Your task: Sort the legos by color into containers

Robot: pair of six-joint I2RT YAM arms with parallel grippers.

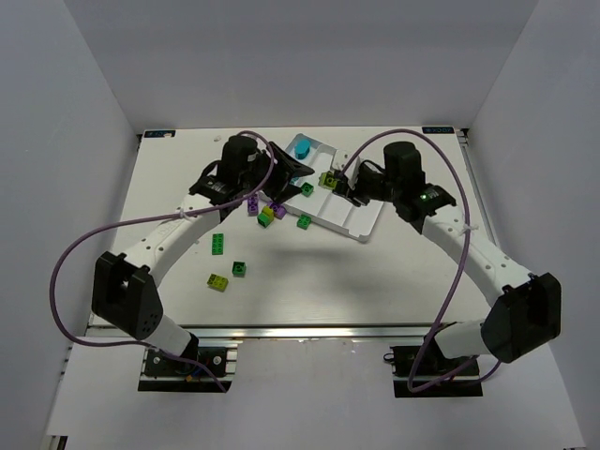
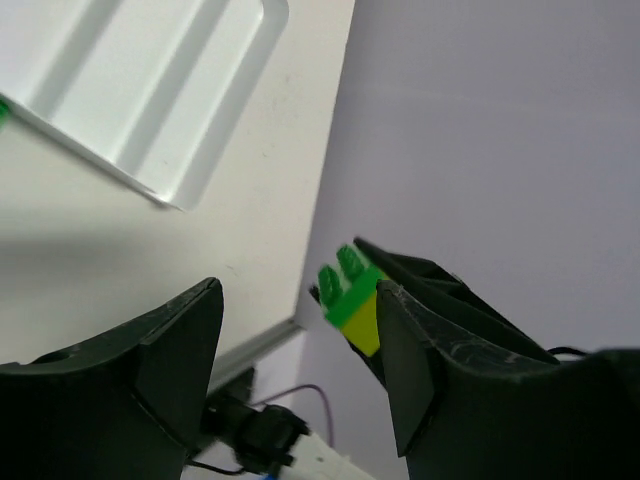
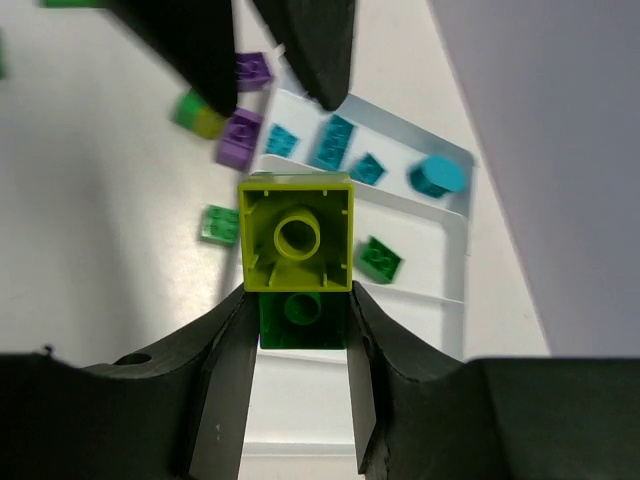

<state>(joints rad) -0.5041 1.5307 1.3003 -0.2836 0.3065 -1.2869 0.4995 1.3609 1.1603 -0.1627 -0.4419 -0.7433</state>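
While the right tool [image 3: 298, 300] is clamping a yellow-green brick [image 3: 296, 232] over the tray [image 3: 435, 250], cyan legos [image 3: 335, 142] are sitting sorted beyond it, purple legos [image 3: 240, 138] waiting outside, left tool [image 2: 300, 300] gaping wide.

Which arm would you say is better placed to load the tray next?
Right: the right gripper is shut on a stacked yellow-green and green plastic brick pair above the white plastic tray.
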